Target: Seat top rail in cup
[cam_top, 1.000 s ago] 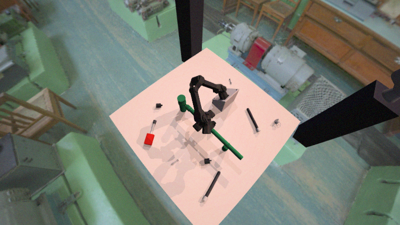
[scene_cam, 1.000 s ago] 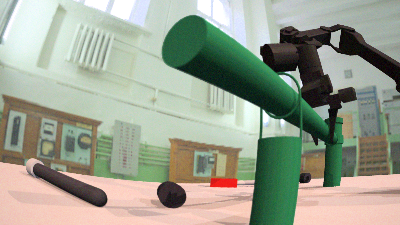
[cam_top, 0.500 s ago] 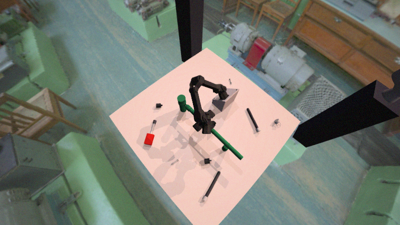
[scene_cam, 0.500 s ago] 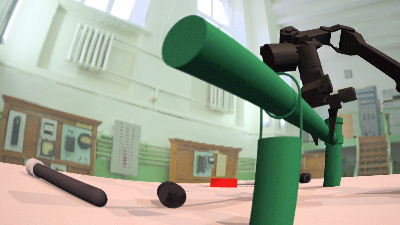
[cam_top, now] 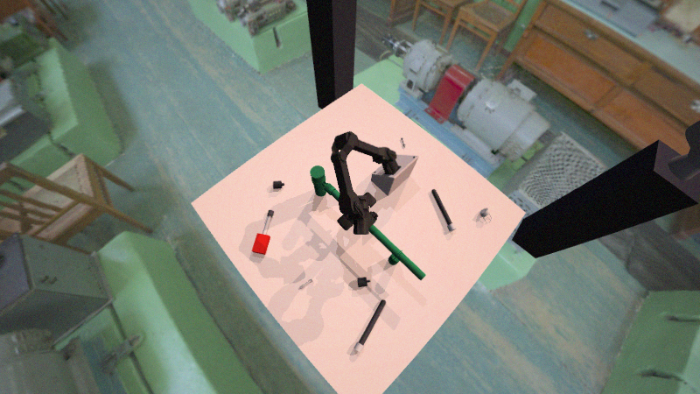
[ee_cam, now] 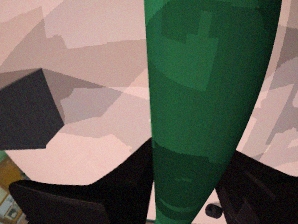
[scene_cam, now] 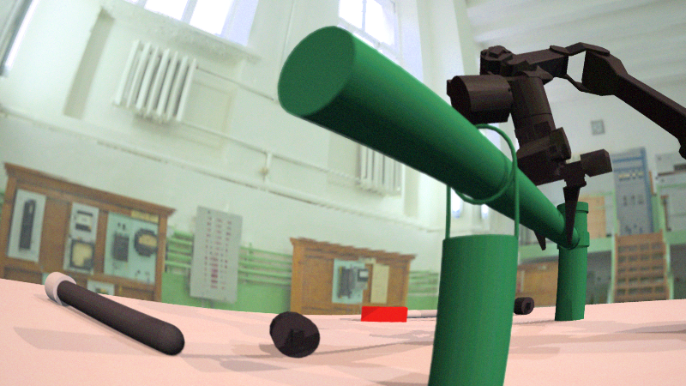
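The green top rail (cam_top: 410, 267) (scene_cam: 407, 124) (ee_cam: 200, 75) runs through the wire ring of the loop cap (scene_cam: 517, 211) on the small post (scene_cam: 472, 307). Its far end meets the rail-end cup (cam_top: 328, 187) on the big post (cam_top: 319, 188) (scene_cam: 570, 287). The band (scene_cam: 583, 238) is around that post, a little below its cap (cam_top: 318, 172) (scene_cam: 574, 208). How deep the rail end sits inside the cup is hidden. My gripper (scene_cam: 556, 239) (ee_cam: 180, 143) is shut on the rail near the cup, one finger on each side.
A red block (cam_top: 261, 243) (scene_cam: 383, 314) and a black cap (cam_top: 277, 185) (scene_cam: 523, 305) lie near the big post. Another black cap (cam_top: 362, 282) (scene_cam: 294, 334) and a dark rod (cam_top: 372, 323) (scene_cam: 119, 316) lie nearer the small post. A second rod (cam_top: 443, 209) lies on the other side of the rail.
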Motion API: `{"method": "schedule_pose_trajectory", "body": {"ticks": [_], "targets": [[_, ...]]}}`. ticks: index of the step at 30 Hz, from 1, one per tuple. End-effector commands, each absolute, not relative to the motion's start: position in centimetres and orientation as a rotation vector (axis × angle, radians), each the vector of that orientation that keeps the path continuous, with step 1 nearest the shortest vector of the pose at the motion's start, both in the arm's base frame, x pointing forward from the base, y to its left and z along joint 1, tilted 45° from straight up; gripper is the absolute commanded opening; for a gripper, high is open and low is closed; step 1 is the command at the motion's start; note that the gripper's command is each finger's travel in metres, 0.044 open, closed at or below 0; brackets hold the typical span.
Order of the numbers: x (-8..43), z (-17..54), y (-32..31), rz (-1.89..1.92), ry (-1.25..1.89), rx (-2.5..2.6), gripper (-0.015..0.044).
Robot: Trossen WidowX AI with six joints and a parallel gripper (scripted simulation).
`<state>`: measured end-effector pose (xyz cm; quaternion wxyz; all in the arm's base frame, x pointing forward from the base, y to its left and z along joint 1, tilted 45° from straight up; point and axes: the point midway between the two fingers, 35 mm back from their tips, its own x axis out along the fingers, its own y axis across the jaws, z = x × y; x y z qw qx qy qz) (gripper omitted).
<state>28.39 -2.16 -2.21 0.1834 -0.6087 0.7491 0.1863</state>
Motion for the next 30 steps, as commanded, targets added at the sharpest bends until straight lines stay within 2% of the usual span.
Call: {"method": "schedule_pose_trajectory", "body": {"ticks": [1, 30], "targets": [[28.4, -1.9, -2.3, 0.522, 2.113, -1.720, 0.0000], [29.2, -0.3, -2.4, 0.522, 2.113, -1.720, 0.0000]]}}
